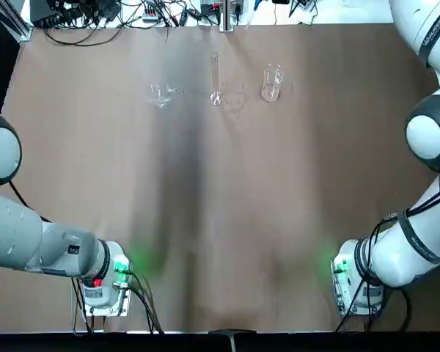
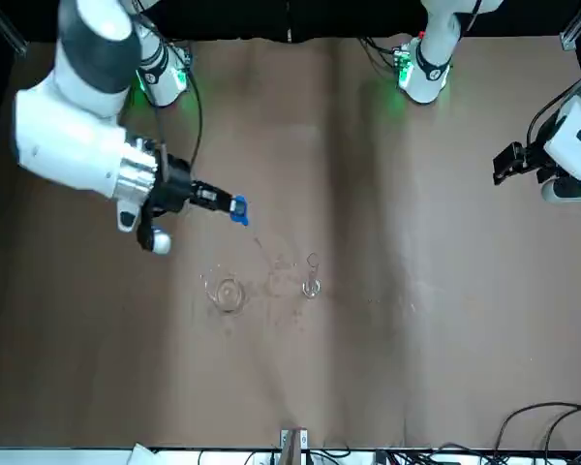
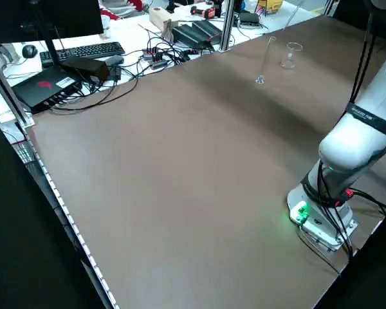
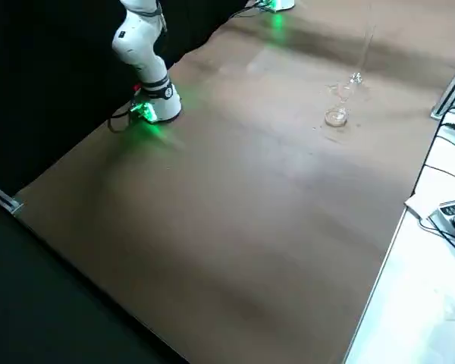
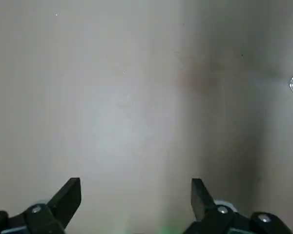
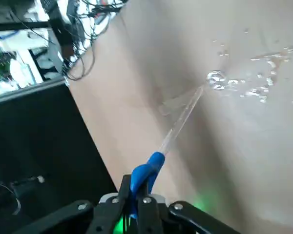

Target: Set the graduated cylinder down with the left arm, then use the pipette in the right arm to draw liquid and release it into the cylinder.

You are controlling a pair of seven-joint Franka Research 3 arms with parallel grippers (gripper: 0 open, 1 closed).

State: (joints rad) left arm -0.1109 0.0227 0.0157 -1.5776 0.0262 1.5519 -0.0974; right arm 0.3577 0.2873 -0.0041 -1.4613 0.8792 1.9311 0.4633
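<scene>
Pipette (image 6: 150,168), blue bulb squeezed between the two fingers of my R gripper (image 6: 136,179), which are drawn in close on it, w/ the glass tube (image 6: 183,118) jutting out past them. Its long axis runs slantwise rel. to the fingers in the R wrist view, bulb at the grip, tip the far end, aimed away from the gripper; in the front view the arm reaches in from the robot's R side, bulb out ahead. Exact tilt & tip height I can't tell. Next out is the short wide beaker (image 3: 288,56), upright on the table, then the graduated cylinder (image 3: 265,61) just beside it, also upright on its foot, long axis vert., mouth up. L gripper (image 5: 137,179) is spread wide w/ nothing in it, off to the robot's L. Step in hand, I judge: draw from the beaker. Best done by bringing the tube near vert., lowering it centred, squeezing before the tip goes under, easing off slowly, then lifting straight up clear of both rims. Risk: a sideways tip could knock the slim cylinder over.
</scene>
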